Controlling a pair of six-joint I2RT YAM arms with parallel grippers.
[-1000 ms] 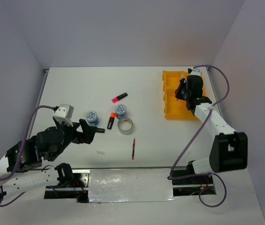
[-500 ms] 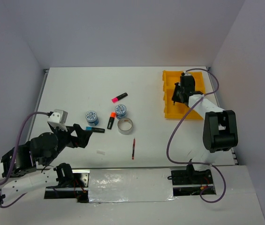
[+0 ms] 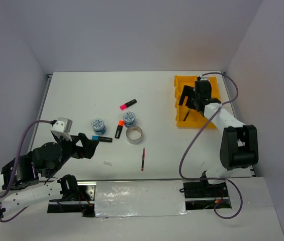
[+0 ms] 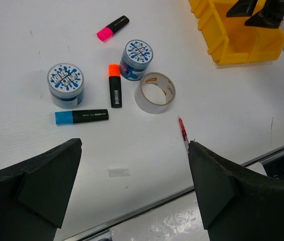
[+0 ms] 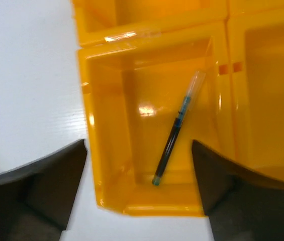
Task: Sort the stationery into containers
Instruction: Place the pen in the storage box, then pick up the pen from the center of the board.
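My right gripper (image 3: 188, 98) hangs open over the yellow tray (image 3: 176, 102), above its near-left compartment (image 5: 94, 125). A thin dark pen (image 5: 176, 129) lies loose on that compartment's floor, between the spread jaws of the right gripper (image 5: 138, 143). On the table lie a pink highlighter (image 4: 112, 27), an orange highlighter (image 4: 114, 91), a blue highlighter (image 4: 81, 117), two blue-white tubs, a silver tape ring (image 4: 155, 92) and a red pen (image 4: 183, 132). My left gripper (image 3: 94, 144) is open and empty, just near-left of the blue highlighter.
The tray stands at the table's far right, close to the right wall. A small strip of clear tape (image 4: 118, 172) lies on the table near the front edge (image 4: 147, 198). The left arm's cable loops at the left side.
My right gripper has opened and the dark pen it held now lies in the tray compartment. The left arm drew back slightly toward the front, still open.
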